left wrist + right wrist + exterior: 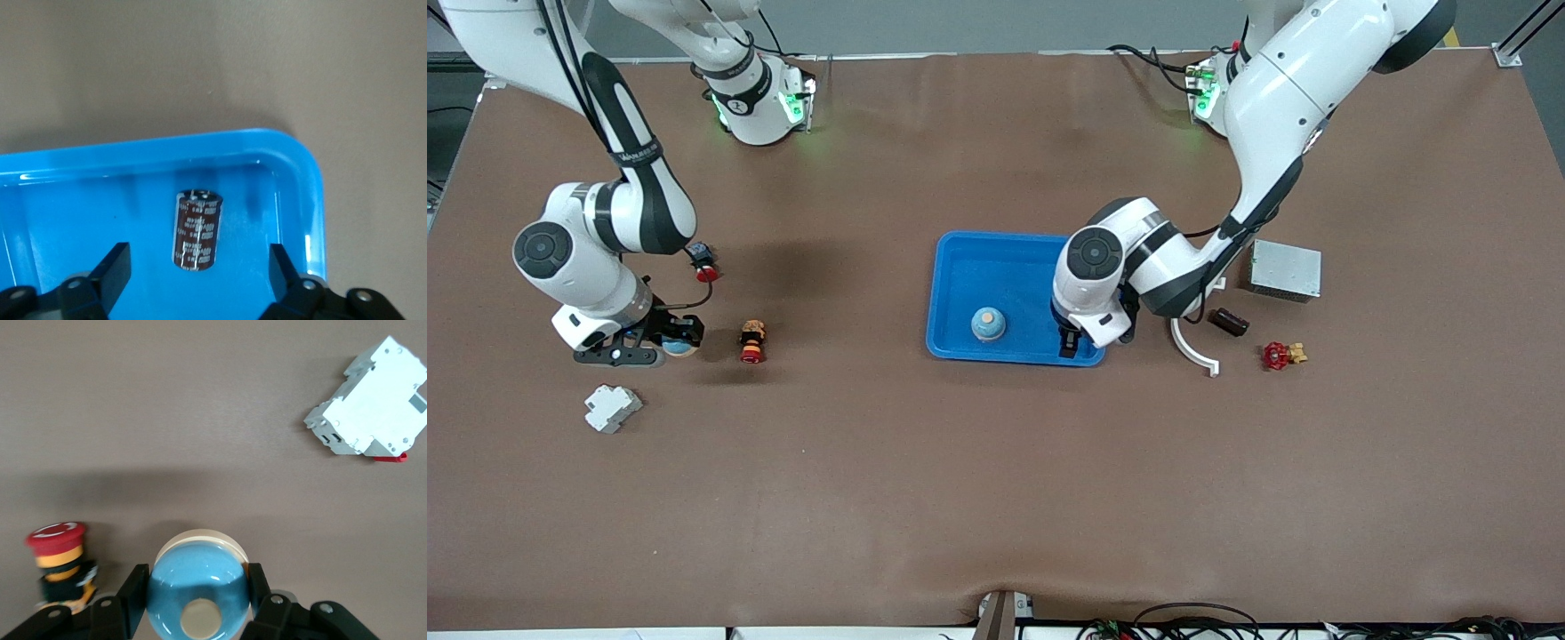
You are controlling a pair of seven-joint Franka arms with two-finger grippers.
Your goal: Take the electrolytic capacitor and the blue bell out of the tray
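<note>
The left gripper (198, 267), fingers spread, straddles the dark brown cylindrical electrolytic capacitor (198, 229) lying in the bright blue plastic tray (303, 173). The round cylinder may roll and escape on closing. The right gripper (197, 590) clamps a blue domed bell (198, 587), apparently just above the table.

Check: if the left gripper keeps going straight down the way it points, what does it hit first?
Likely the tray, with the electrolytic capacitor lying between the open fingers of the left gripper. How much height remains is unclear.
</note>
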